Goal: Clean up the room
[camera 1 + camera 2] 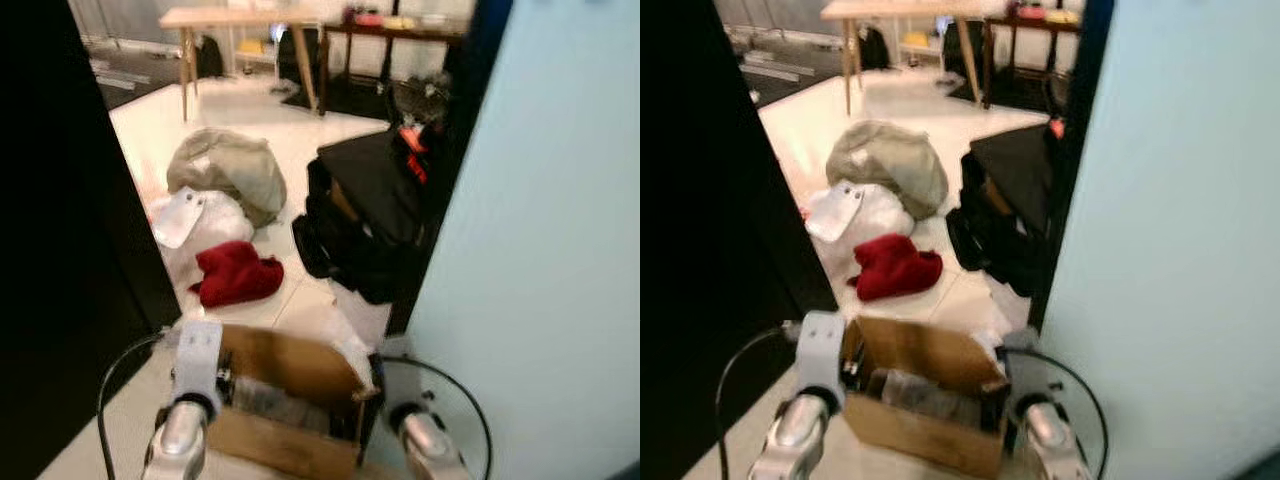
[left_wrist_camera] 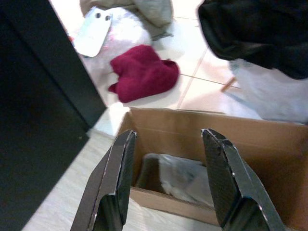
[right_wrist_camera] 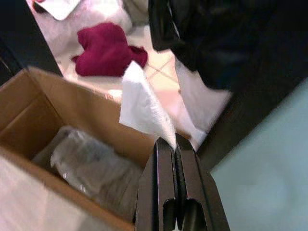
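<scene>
An open cardboard box (image 1: 270,440) stands on the floor right before me, with crumpled clear plastic (image 3: 86,163) inside. My left gripper (image 2: 169,137) hangs open over the box's near wall, nothing between its fingers. My right gripper (image 3: 174,142) is shut on a white paper tissue (image 3: 144,108) and holds it above the box's right side. A red cloth (image 1: 237,273) lies on the tiles just beyond the box.
Past the red cloth lie a white plastic bag (image 1: 200,225), a grey-green sack (image 1: 230,165) and a black bag (image 1: 370,215). A dark panel (image 1: 60,250) closes the left, a pale blue wall (image 1: 540,250) the right. A wooden table (image 1: 240,20) stands at the back.
</scene>
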`<state>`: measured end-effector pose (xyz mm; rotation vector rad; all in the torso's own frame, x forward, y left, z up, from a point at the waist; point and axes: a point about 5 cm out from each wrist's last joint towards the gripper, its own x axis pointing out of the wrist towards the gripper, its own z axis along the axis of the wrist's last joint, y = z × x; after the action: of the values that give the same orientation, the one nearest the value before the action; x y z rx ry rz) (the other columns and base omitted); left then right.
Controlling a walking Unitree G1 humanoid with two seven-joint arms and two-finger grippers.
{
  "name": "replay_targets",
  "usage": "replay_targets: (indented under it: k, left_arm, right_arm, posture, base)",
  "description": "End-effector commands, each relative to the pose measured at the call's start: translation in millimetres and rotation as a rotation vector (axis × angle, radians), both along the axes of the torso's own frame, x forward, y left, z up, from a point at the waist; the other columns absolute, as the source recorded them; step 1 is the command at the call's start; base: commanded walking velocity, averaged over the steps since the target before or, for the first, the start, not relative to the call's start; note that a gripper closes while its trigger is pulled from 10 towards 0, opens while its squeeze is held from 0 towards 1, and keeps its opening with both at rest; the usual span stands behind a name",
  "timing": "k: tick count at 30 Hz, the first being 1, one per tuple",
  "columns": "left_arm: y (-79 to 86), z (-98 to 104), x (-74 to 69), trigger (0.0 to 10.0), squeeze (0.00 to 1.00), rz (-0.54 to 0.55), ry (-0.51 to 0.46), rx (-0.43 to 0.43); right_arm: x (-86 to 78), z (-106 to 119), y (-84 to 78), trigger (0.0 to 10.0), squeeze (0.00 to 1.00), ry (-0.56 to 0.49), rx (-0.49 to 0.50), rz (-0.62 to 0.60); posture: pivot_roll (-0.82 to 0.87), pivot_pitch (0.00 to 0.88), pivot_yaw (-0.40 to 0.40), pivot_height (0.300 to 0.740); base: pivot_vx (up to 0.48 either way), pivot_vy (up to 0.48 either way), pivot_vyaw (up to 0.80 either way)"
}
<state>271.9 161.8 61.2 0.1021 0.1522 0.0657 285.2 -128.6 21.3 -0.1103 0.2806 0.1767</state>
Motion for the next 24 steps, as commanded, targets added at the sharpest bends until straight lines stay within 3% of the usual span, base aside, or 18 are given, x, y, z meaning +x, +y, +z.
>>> replay_targets:
  k: [1, 24]
  left_arm:
    - [5.0, -4.2, -3.1, 10.0, 0.0, 0.012, 0.021, 0.008]
    - [1.3, -6.9, -3.6, 10.0, 0.0, -0.01, 0.045, 0.019]
  right_arm:
    - [-4.5, -5.8, 6.3, 10.0, 0.0, 0.03, 0.019, 0.007]
    - [-5.2, -7.4, 6.3, 10.0, 0.0, 0.044, 0.014, 0.016]
  posture:
    - [0.05, 0.089, -0.014, 0.721]
    - [0.05, 0.091, -0.015, 0.721]
  base:
    - [0.375, 0.0, 0.0]
    - [0.031, -0.021, 0.0]
